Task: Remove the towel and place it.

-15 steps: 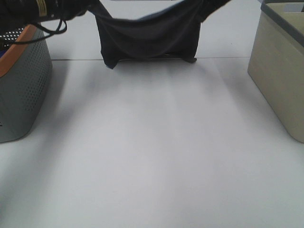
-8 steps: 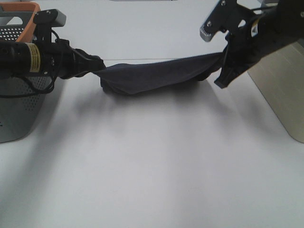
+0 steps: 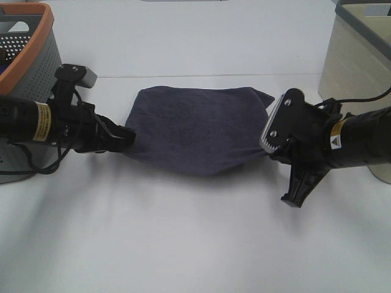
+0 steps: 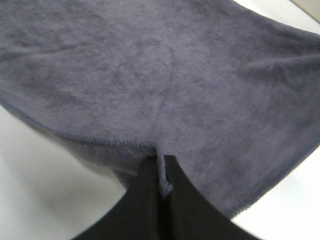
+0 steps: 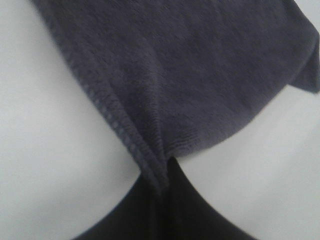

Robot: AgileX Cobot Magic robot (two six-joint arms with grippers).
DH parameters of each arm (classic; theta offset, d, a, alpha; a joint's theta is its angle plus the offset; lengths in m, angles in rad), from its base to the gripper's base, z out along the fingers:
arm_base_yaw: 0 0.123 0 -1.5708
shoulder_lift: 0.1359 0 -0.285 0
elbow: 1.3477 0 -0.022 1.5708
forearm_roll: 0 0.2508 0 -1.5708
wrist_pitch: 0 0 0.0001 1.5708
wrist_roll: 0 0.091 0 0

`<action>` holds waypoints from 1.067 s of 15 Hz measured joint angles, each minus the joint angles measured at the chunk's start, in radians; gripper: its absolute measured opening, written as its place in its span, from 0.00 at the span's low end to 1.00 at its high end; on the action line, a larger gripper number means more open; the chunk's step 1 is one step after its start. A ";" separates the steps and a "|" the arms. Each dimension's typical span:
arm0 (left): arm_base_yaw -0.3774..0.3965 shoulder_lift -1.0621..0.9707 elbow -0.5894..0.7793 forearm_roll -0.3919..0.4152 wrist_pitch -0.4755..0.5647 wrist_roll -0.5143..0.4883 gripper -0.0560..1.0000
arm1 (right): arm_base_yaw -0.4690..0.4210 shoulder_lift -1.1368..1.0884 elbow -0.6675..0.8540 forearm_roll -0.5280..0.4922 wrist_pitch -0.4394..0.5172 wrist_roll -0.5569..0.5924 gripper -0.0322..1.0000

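The dark charcoal-navy towel is stretched out low over the white table between my two grippers. My left gripper is shut on the towel's left edge; the left wrist view shows the hem pinched between the black fingers. My right gripper is shut on the towel's right edge; the right wrist view shows the stitched hem bunched into the closed fingers. The towel's far corner rests on the table. No white tag shows.
A grey perforated basket with an orange rim stands at the far left behind my left arm. A beige bin stands at the far right behind my right arm. White table lies in front.
Both grippers have come down and toward the front with the towel. It hung high at the back, then sagged between them, and now spreads flat low over the table.
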 joint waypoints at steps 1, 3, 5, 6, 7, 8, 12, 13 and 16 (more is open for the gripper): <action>-0.022 0.000 0.000 0.015 0.008 0.000 0.05 | 0.022 0.028 0.017 -0.010 -0.037 -0.018 0.05; -0.057 0.000 0.007 0.041 0.044 -0.005 0.05 | 0.031 0.087 0.029 -0.017 -0.043 -0.035 0.05; -0.059 0.000 0.008 0.085 0.063 -0.053 0.05 | 0.032 0.112 0.032 -0.017 -0.032 -0.063 0.05; -0.059 0.000 0.008 0.128 0.071 -0.095 0.05 | 0.032 0.112 0.032 -0.017 -0.017 -0.101 0.05; -0.059 0.000 0.008 0.182 0.076 -0.135 0.05 | 0.032 0.112 0.032 -0.018 0.002 -0.145 0.05; -0.059 0.000 0.008 0.243 0.078 -0.176 0.05 | 0.032 0.112 0.032 -0.018 0.020 -0.181 0.05; -0.059 0.000 0.008 0.385 0.079 -0.297 0.06 | 0.032 0.112 0.032 -0.017 0.025 -0.222 0.06; -0.059 0.000 0.008 0.391 0.079 -0.300 0.16 | 0.032 0.112 0.032 -0.017 0.028 -0.221 0.14; -0.059 0.000 0.008 0.394 0.077 -0.305 0.54 | 0.032 0.112 0.032 -0.017 0.038 -0.209 0.50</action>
